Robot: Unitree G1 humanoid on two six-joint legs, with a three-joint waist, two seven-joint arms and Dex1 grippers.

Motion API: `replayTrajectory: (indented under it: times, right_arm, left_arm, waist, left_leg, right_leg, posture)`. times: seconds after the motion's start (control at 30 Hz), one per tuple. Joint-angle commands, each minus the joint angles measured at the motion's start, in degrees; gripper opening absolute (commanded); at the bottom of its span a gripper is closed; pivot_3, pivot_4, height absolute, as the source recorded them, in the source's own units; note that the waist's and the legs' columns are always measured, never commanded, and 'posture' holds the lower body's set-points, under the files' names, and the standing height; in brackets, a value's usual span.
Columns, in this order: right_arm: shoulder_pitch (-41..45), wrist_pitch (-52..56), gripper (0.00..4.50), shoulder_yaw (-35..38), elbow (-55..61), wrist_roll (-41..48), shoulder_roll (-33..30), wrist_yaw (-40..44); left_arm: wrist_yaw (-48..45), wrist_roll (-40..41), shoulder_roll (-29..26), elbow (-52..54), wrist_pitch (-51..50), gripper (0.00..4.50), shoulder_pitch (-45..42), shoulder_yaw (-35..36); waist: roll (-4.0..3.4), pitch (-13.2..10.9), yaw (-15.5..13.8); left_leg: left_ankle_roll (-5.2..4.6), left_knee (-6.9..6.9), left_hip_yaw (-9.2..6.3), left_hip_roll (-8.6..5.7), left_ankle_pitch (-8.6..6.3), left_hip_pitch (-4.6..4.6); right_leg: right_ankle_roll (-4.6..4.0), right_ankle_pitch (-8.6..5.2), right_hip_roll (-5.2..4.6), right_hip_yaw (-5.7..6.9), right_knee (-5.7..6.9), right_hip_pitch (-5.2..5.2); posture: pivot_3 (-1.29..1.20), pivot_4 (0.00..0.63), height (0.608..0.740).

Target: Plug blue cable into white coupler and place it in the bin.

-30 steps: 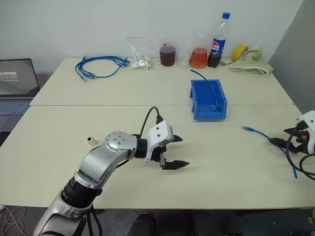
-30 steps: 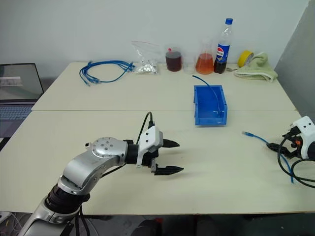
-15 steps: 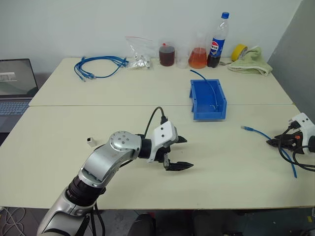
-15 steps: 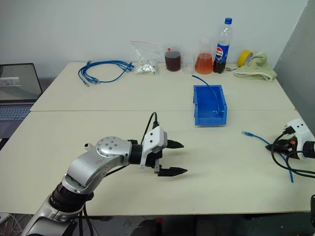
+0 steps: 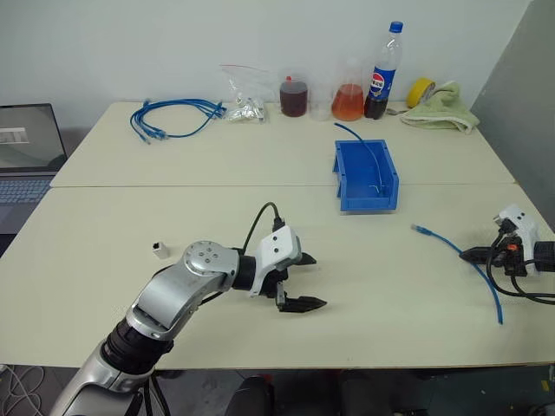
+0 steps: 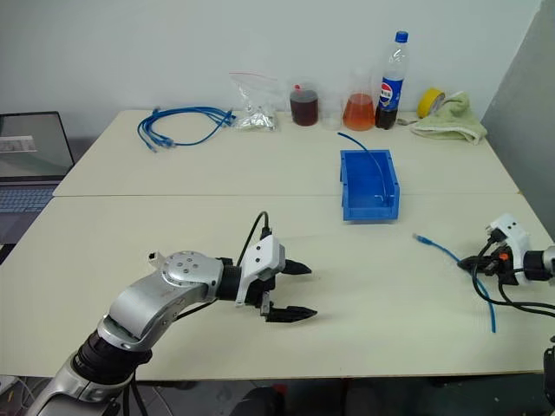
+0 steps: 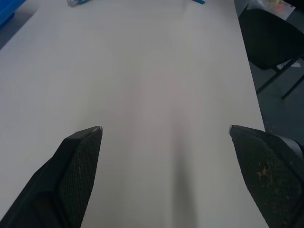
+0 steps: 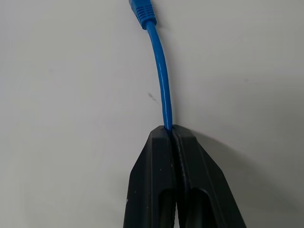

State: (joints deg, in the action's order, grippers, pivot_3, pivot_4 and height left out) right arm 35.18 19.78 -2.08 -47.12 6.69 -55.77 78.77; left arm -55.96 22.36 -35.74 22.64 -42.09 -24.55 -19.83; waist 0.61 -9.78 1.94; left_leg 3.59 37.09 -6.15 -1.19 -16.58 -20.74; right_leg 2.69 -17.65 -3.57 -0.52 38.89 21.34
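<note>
- The left gripper [image 5: 305, 282] hangs low over the near part of the table [image 5: 381, 277], its two black fingers [image 7: 78, 166] spread wide apart with nothing but bare tabletop between them.
- Behind that arm, on the side away from its fingertips, the white coupler [image 5: 159, 250] sits alone on the table — too small to make out its socket face.
- The right gripper [image 8: 169, 133] has its fingers pressed together, clamped on the blue cable [image 5: 455, 257]; the cable comes out right at the tips and curves away ahead of them to its plug end [image 8: 141, 10], which lies on the table.
- In the head views the gripper's tips are hard to pick out among the black wiring of the wrist, and the cable's other part trails back past the fingers toward the table's near edge.
- Beyond both grippers stands the bin [image 5: 368, 178], upright; inside it a thin blue cable [image 5: 368, 149] arcs up over the far wall — its lower end is hard to make out against the blue floor.
- At the far edge: a bundle of blue cables [image 5: 173, 116], a clear bag [image 5: 244, 94], jars of dark and orange liquid [image 5: 349, 100], a cola bottle [image 5: 385, 73], a yellow tape roll [image 5: 421, 90] and a green cloth [image 5: 447, 109].
- A laptop [image 5: 28, 147] is cut off by the frame's edge.
</note>
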Motion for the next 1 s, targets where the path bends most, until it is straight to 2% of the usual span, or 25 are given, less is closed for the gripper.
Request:
replayTrajectory:
  times: [0.03, 0.2, 0.33, 0.43, 0.63, 0.77, 1.0]
  right_arm:
    - [-1.05, -0.99, 0.01, -1.05, 8.92, 0.42, -0.20, 3.31]
    - [-3.41, -2.22, 0.01, -2.95, 24.46, 0.48, -0.59, 5.15]
    - [-3.69, -2.75, 0.01, -6.87, 37.30, -0.55, 2.00, 4.11]
    - [-3.72, -0.01, 0.01, -9.39, 42.29, -0.42, 6.09, 1.45]
    - [-3.20, 4.82, 0.01, -13.92, 46.14, -0.78, 13.97, -2.40]
    - [-3.32, 6.05, 0.01, -15.50, 47.44, -0.66, 17.06, -4.54]
    - [-2.74, 6.16, 0.01, -17.98, 47.27, -1.06, 20.49, -6.28]
  left_arm:
    - [-0.46, 1.02, -0.95, 2.38, 0.22, 4.50, 0.60, 1.61]
    - [-0.14, 2.80, -3.50, 4.54, -1.35, 4.50, 3.08, 4.78]
    - [-1.01, 4.28, -9.96, 8.69, -2.54, 4.50, 10.56, 8.80]
    - [-0.89, 2.96, -14.13, 9.46, -0.97, 4.50, 15.67, 10.94]
    - [1.18, 1.80, -16.54, 8.66, 1.35, 4.50, 20.94, 15.25]
    - [1.56, 1.72, -17.05, 8.44, 2.04, 4.50, 23.69, 17.23]
    - [2.61, 0.39, -16.04, 5.77, 4.32, 4.50, 24.91, 16.61]
  waist:
    - [0.00, 0.00, 0.01]
    - [-0.01, -0.01, 0.03]
    - [-0.02, -0.01, 0.32]
    - [0.07, -0.06, 0.25]
    - [0.15, -0.15, -0.61]
    - [0.16, -0.15, -0.44]
    - [0.15, -0.15, -0.22]
  left_leg:
    - [0.00, 0.00, 0.01, 0.00, 0.00, 0.00]
    - [0.00, 0.00, 0.03, 0.00, 0.00, -0.03]
    - [0.01, -0.07, -0.02, 0.07, -0.01, -0.02]
    - [-0.01, -0.05, -0.06, 0.10, -0.02, -0.04]
    - [-0.19, 0.00, -0.15, 0.04, -0.12, -0.07]
    - [-0.19, -0.01, -0.17, 0.00, -0.12, -0.09]
    - [-0.21, -0.05, -0.15, 0.02, -0.13, -0.09]
  right_leg:
    - [0.00, 0.00, 0.00, -0.02, 0.00, 0.01]
    - [0.01, 0.01, 0.00, -0.05, 0.03, 0.07]
    - [0.01, 0.00, 0.03, -0.11, 0.03, 0.15]
    - [0.01, 0.00, 0.07, -0.08, 0.02, 0.14]
    - [0.04, 0.03, 0.03, -0.07, 0.03, 0.14]
    - [0.04, 0.03, -0.03, -0.10, 0.01, 0.18]
    - [0.03, 0.04, 0.01, -0.14, 0.07, 0.29]
  posture:
    - [0.00, 0.150, 0.740]
    - [0.00, 0.150, 0.740]
    - [0.00, 0.150, 0.740]
    - [0.00, 0.150, 0.740]
    - [0.00, 0.150, 0.740]
    - [0.00, 0.150, 0.740]
    - [0.00, 0.150, 0.740]
